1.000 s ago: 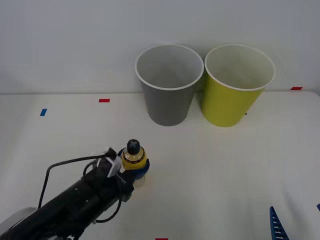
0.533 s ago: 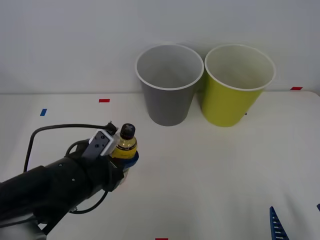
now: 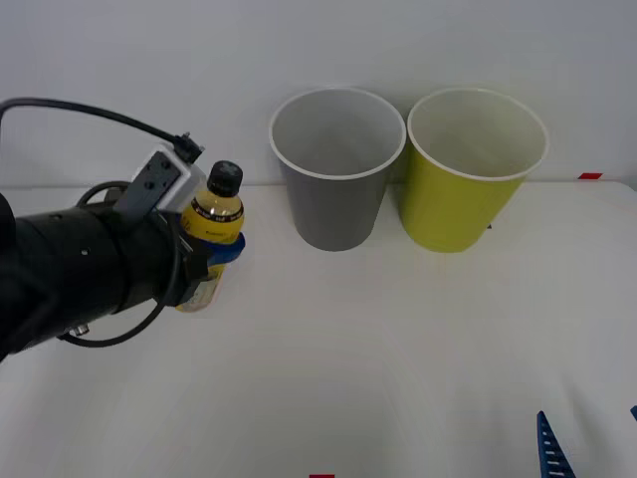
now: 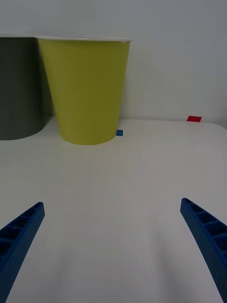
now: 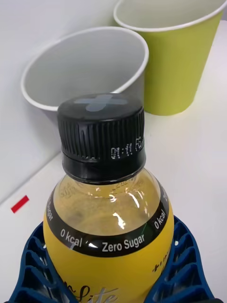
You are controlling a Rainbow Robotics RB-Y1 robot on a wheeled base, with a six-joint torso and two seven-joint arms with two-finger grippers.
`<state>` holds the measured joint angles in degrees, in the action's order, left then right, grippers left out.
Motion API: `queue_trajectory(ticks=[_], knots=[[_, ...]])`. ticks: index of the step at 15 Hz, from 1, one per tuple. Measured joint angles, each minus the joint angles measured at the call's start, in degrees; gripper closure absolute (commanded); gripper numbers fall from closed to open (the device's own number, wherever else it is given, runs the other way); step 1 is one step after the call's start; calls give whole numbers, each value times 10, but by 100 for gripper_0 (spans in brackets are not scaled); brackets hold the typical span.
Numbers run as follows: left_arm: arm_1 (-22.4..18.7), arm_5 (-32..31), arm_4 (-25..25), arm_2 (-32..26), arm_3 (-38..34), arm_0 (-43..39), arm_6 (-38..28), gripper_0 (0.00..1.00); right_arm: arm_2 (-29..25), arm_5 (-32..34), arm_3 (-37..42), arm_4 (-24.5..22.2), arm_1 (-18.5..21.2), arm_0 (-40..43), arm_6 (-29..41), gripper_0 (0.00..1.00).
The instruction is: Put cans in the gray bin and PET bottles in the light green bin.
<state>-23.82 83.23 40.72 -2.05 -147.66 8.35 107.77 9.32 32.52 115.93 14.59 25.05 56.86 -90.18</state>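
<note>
My left gripper [image 3: 221,251] is shut on the PET bottle [image 3: 211,224], a small clear bottle with yellow drink, a yellow label and a black cap, and holds it upright above the table's left part. In the left wrist view the PET bottle [image 5: 109,222] sits between the blue fingers [image 5: 33,255]. The gray bin [image 3: 336,189] and the light green bin [image 3: 463,199] stand side by side at the back, to the right of the bottle. My right gripper [image 4: 113,246] hovers open low at the front right, facing the light green bin [image 4: 87,90]. Cans are out of view.
A white wall rises just behind the bins. Small tape marks dot the table: red [image 3: 589,176] at the far right, blue [image 4: 119,133] near the green bin. A black cable [image 3: 90,110] loops over my left arm.
My left arm has risen with the bottle in its grip, carrying it up and toward the back left. The bins and my right gripper have stayed put.
</note>
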Motion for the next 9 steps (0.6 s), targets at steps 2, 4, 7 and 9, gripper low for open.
queue_trajectory(ticks=[2, 4, 7, 9], knots=[[46, 69, 6, -41, -1, 84, 20, 100, 0, 0, 0, 0, 0, 0, 0, 0], [86, 88, -5, -63, 8, 146, 26, 100, 0, 0, 0, 0, 0, 0, 0, 0], [115, 96, -49, -59, 63, 236, 26, 100, 0, 0, 0, 0, 0, 0, 0, 0], [123, 97, -89, -37, 113, 303, 22, 100, 0, 0, 0, 0, 0, 0, 0, 0]])
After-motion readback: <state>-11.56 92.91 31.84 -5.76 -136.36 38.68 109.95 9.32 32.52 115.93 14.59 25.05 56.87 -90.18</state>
